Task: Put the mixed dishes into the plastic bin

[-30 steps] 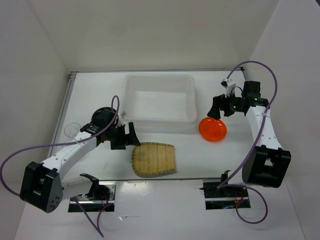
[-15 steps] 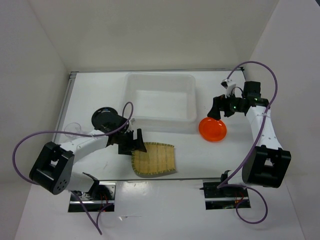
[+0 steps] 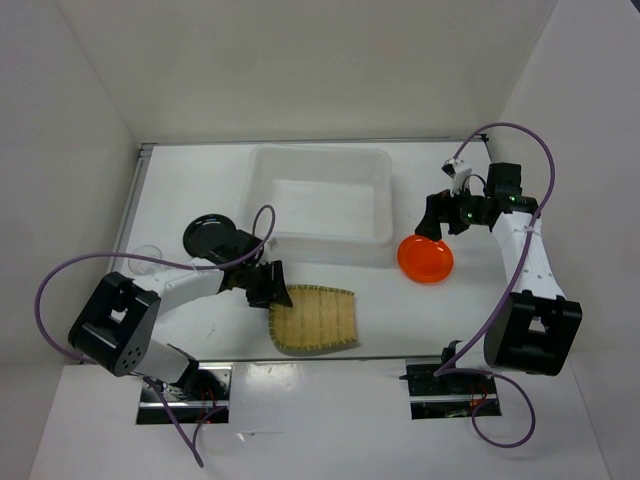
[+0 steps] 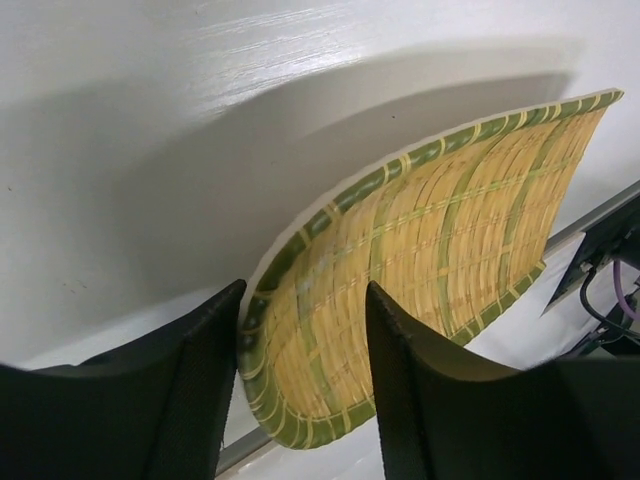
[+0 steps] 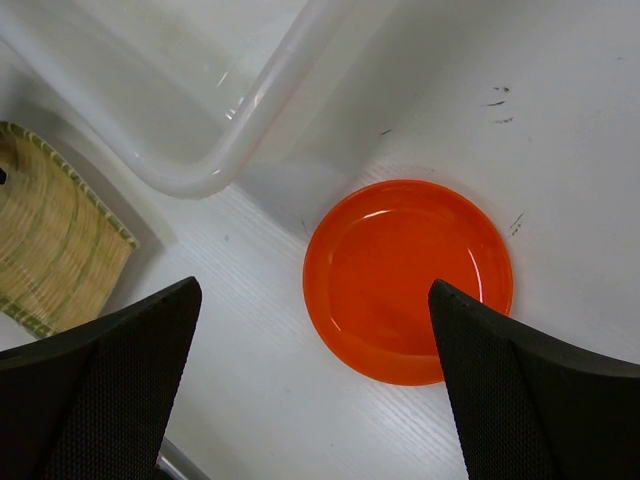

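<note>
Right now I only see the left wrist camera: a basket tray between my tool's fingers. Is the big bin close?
Observer: Yes, the plastic bin sits just beyond the far edge of the bamboo tray.
Operator: Is anything inside it?
Observer: No, it's empty.
Operator: Where's the orange plate?
Observer: The orange plate lies right of the bin, below the open right tool.

The fingers (image 4: 190,400) of your left pincer (image 4: 305,300) are matt black, finely textured plastic. Between them shows the bamboo tray (image 4: 430,260), rough woven strips with a green-banded rim. Below your right pincer (image 5: 312,290), the orange plate (image 5: 405,280) is smooth and glossy. Just beyond it, the bin (image 5: 235,110) is translucent, shiny plastic. The table (image 5: 570,120) is white and faintly scuffed.
</note>
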`<state>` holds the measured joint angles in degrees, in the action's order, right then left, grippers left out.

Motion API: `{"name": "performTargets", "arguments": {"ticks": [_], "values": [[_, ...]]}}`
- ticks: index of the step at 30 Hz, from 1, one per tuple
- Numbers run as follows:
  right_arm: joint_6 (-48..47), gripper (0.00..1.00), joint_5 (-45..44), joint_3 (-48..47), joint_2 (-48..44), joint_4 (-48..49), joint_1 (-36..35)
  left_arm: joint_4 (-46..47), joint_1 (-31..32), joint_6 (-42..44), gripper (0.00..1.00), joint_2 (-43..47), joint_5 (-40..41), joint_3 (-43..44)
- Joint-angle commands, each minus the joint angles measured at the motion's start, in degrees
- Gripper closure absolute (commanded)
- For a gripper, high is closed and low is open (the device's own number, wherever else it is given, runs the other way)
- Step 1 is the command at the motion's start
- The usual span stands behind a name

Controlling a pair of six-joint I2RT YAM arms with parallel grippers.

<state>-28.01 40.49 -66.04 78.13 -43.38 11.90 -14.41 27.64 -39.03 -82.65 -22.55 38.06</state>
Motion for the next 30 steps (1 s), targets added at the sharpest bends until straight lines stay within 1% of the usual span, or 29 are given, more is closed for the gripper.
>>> {"name": "performTargets", "arguments": {"ticks": [1, 2, 4, 5, 8, 9, 11, 13, 15, 18, 23, 30], "values": [[-0.64, 0.01, -0.06, -1.55, -1.40, -1.10, 0.32, 2.20, 0.31, 0.71, 0.43, -0.23, -1.54, -0.45], [-0.64, 0.01, -0.06, -1.55, -1.40, -1.10, 0.32, 2.20, 0.83, 0.71, 0.51, -0.23, -1.54, -0.45], [-0.64, 0.01, -0.06, -1.55, -1.40, -0.58, 0.32, 2.20, 0.84, 0.71, 0.60, -0.76, -1.54, -0.45], [-0.64, 0.01, -0.58, -1.55, -1.40, -0.57, 0.32, 1.68, 0.84, 0.71, 0.70, -0.76, -1.54, -0.45], [-0.64, 0.01, -0.59, -1.03, -1.40, -0.57, 0.84, 1.06, 1.37, 0.71, 0.80, -0.76, -1.54, -0.45], [-0.64, 0.01, -0.59, -1.02, -1.40, -0.57, 0.84, 1.06, 1.37, 0.71, 0.82, -0.76, -1.54, -0.45], [-0.64, 0.01, -0.59, -1.02, -1.40, -0.57, 0.84, 1.06, 1.37, 0.71, 0.93, -0.76, -1.54, -0.45], [-0.64, 0.01, -0.59, -0.49, -1.40, -0.57, 0.84, 0.53, 1.89, 0.71, 1.00, -0.76, -1.54, -0.45], [-0.64, 0.01, -1.11, -0.49, -1.40, -0.05, 0.84, -0.09, 1.89, 0.71, 1.00, -0.76, -1.54, 0.16], [-0.64, 0.01, -1.11, 0.03, -1.40, -0.04, 0.84, -2.80, 2.50, 1.31, 1.00, 1.52, -1.54, 1.66], [-0.64, 0.01, -1.11, 0.03, -1.40, -0.04, 0.84, -11.58, 3.04, 2.99, 1.00, 7.23, -1.54, 8.23], [-0.64, 0.01, -0.59, 0.56, -1.40, 0.48, 1.37, -17.74, 3.04, 4.04, 1.00, 10.49, -5.14, 18.16]]}}
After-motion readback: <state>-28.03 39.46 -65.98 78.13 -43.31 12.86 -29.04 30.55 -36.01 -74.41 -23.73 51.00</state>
